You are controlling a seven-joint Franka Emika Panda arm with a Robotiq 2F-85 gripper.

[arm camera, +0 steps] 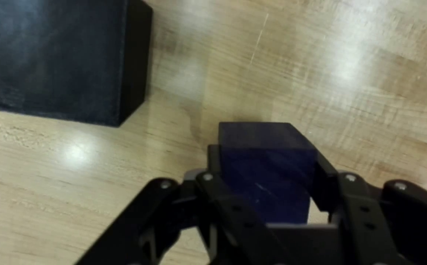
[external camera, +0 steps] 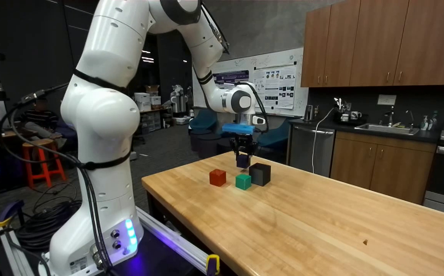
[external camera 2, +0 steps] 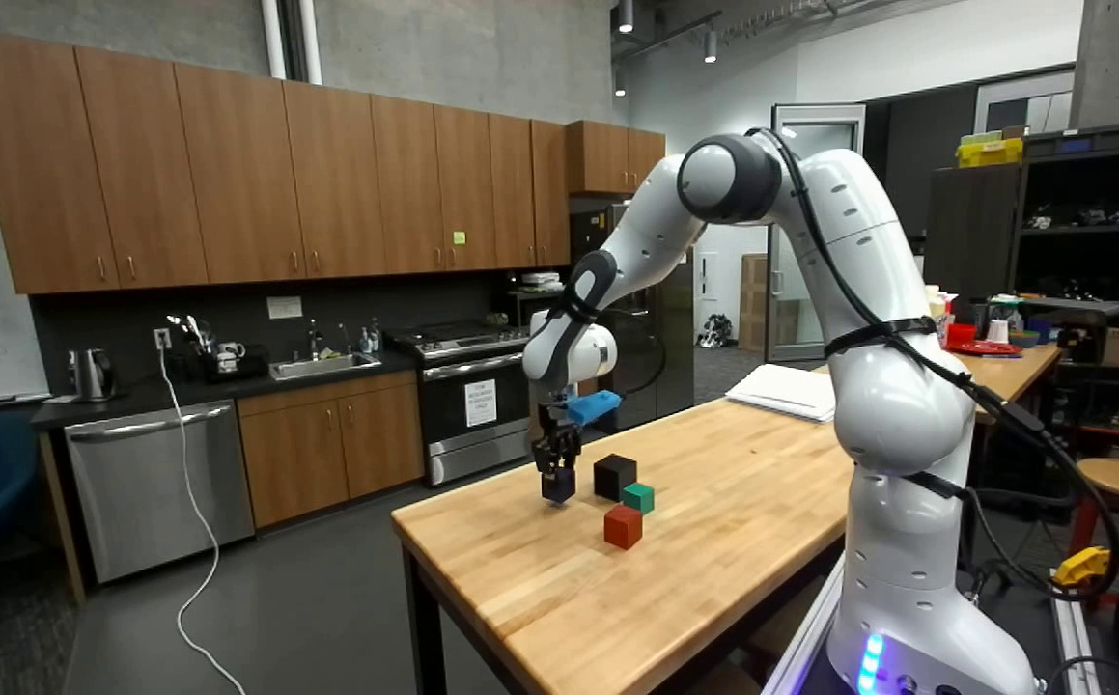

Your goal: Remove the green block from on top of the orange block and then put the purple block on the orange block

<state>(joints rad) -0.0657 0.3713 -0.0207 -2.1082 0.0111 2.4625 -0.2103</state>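
Note:
The purple block (external camera: 243, 161) is very dark and sits between the fingers of my gripper (external camera: 243, 148), slightly above the table. In the wrist view the fingers (arm camera: 266, 165) press on both sides of the purple block (arm camera: 265, 184). The orange block (external camera: 217, 178) looks red and stands on the table with nothing on top; it also shows in an exterior view (external camera 2: 623, 527). The green block (external camera: 243, 182) stands on the table beside it, apart from it, and also shows in an exterior view (external camera 2: 638, 498). Neither the orange nor the green block shows in the wrist view.
A larger black cube (external camera: 260, 174) stands close to the green block and near the held block; it also shows in the wrist view (arm camera: 51, 62). The wooden table (external camera: 302, 214) carries a white stack of paper (external camera 2: 783, 391) and a small brown bit (external camera: 365, 242).

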